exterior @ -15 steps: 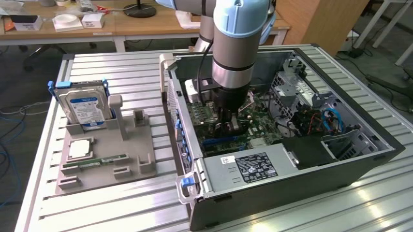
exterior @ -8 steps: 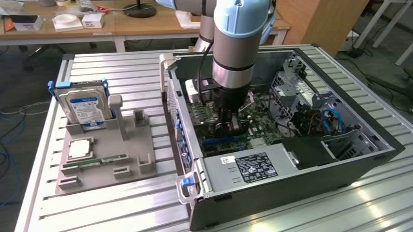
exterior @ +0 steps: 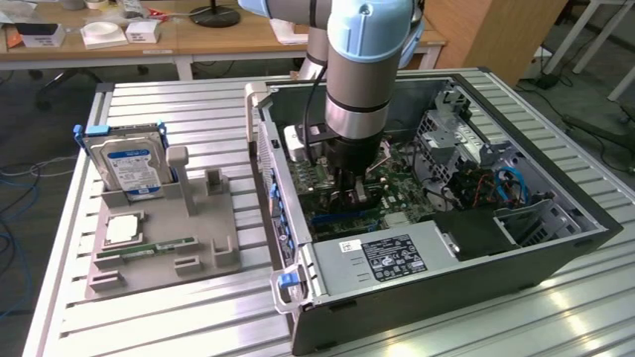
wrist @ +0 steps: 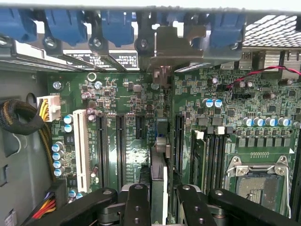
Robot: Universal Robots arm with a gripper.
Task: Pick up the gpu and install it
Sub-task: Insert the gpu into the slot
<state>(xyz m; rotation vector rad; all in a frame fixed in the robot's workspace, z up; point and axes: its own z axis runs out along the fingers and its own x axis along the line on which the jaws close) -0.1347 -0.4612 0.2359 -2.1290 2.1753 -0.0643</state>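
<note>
End effector gripped gpu edge-on, partly closed, over motherboard slots inside computer case. Bracket label text unreadable. Blue-labelled hard drive stood on worktop fixture.

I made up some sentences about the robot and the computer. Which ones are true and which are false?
1. The gripper holds the gpu edge-on over the green board. True.
2. The hard drive lies inside the computer case. False: it stands in the gray holder outside.
3. The case is open. True.
4. The gripper is over the holder. False: it is inside the case.
</note>
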